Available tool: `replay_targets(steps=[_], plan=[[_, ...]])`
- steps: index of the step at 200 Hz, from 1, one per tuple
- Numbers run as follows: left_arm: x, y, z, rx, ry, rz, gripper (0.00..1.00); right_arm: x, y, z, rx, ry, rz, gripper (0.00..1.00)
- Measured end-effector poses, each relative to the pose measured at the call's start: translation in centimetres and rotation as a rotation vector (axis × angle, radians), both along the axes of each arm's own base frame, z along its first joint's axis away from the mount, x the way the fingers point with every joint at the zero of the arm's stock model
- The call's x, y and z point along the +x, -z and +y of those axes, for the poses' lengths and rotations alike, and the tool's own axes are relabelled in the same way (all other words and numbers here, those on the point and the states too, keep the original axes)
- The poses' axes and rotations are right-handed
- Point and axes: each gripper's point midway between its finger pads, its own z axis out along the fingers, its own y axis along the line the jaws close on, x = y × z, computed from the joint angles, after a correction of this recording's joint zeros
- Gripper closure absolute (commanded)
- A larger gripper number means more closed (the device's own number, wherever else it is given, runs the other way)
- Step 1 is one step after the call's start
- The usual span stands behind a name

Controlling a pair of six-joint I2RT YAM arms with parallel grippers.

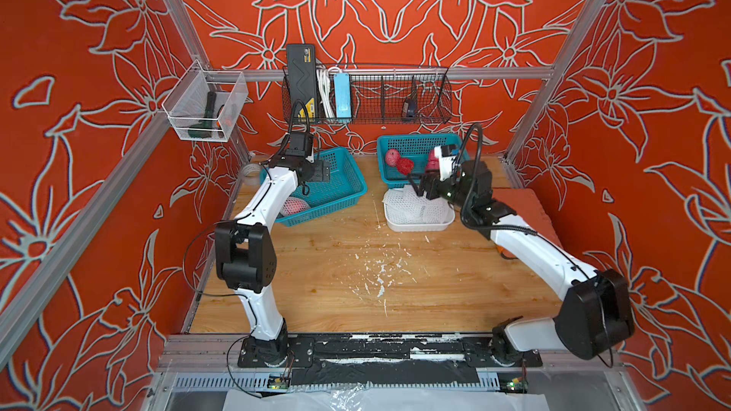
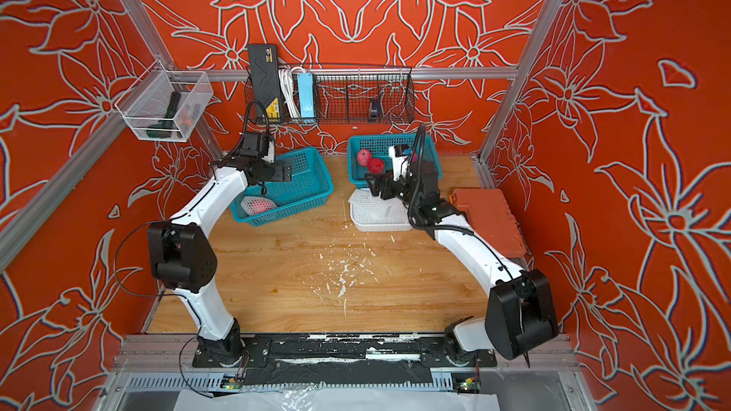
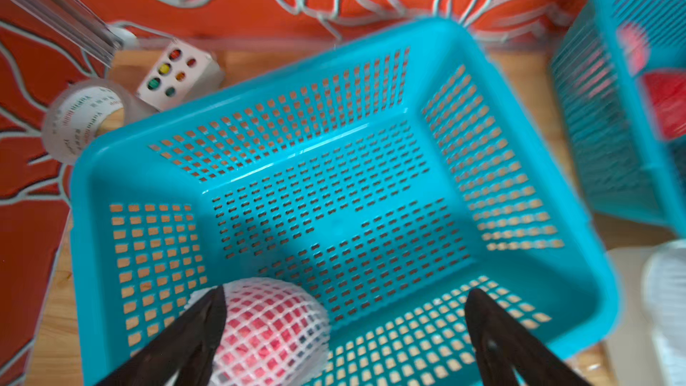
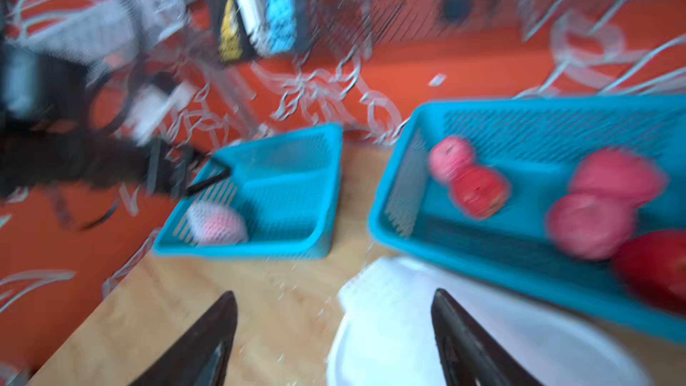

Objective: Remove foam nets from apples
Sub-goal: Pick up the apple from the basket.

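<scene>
My left pincer (image 3: pixel 347 292) is spread but offset from the netted apple (image 3: pixel 274 328), so closing now may clip its side and roll it along the blue basket (image 3: pixel 260 94).

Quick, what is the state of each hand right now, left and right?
Left hand: open, holding nothing, near the round red apple in a white foam mesh net.
Right hand: open, holding nothing.

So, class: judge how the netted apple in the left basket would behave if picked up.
The netted apple is round, so it would probably roll if nudged across the basket floor. Its foam mesh looks soft, so it likely squashes and may slide over the fruit under a grip.
</scene>
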Motion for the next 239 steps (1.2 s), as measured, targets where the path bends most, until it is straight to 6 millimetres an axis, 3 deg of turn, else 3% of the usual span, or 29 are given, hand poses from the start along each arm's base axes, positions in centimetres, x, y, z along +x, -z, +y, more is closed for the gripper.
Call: replay_targets(steps=[18, 42, 62, 113, 169, 213, 239], plan=[[0.6, 2.6, 0.8, 0.022, 0.032, 0.091, 0.02, -3.4, 3.6, 1.5, -0.004, -0.059, 0.04, 0.18], [0.5, 5.8, 2.1, 0.043, 0.052, 0.21, 0.02, -6.5, 7.6, 2.0, -0.039, -0.102, 0.09, 0.18], [0.3, 6.9, 3.2, 0.071, 0.043, 0.274, 0.02, -7.4, 9.6, 1.9, -0.07, -0.11, 0.1, 0.18], [-0.5, 6.7, 4.3, 0.119, 0.001, 0.348, 0.02, -7.5, 13.6, 2.7, -0.114, -0.125, 0.137, 0.18], [-3.3, 8.7, 5.7, 0.187, -0.051, 0.47, 0.02, -7.3, 13.2, 3.1, -0.115, -0.136, 0.101, 0.18], [-3.8, 9.5, 6.1, 0.196, -0.085, 0.493, 0.02, -7.2, 12.9, 3.1, -0.108, -0.135, 0.089, 0.17], [-4.8, 11.0, 6.3, 0.2, -0.1, 0.532, 0.02, -7.2, 12.8, 3.1, -0.107, -0.135, 0.087, 0.17]])
